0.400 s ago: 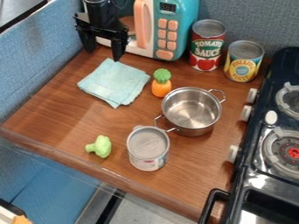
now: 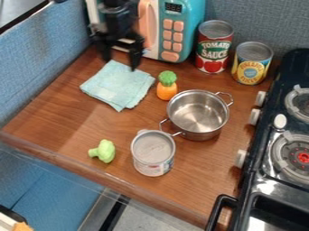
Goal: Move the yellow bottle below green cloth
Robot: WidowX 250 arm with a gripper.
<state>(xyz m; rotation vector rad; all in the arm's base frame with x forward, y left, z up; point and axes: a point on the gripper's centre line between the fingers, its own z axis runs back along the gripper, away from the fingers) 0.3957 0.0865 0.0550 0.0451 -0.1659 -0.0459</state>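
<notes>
gripper [image 2: 120,64]: i've shifted it right and a little toward the camera; its two fingers stand apart, pointing down by the far edge of the cloth.
cloth [image 2: 118,85]: pale blue-green, folded flat on the wooden counter [image 2: 72,122], left of the toy carrot [image 2: 167,90].
pot [image 2: 198,113]: i see it right of the carrot, near the grey-topped can [image 2: 153,153].
toy broccoli [image 2: 104,151]: left of that can.
back: toy microwave [image 2: 181,27], then a red can [image 2: 213,47] and a yellow can [image 2: 251,64].
stove [image 2: 283,144]: right side.
</notes>
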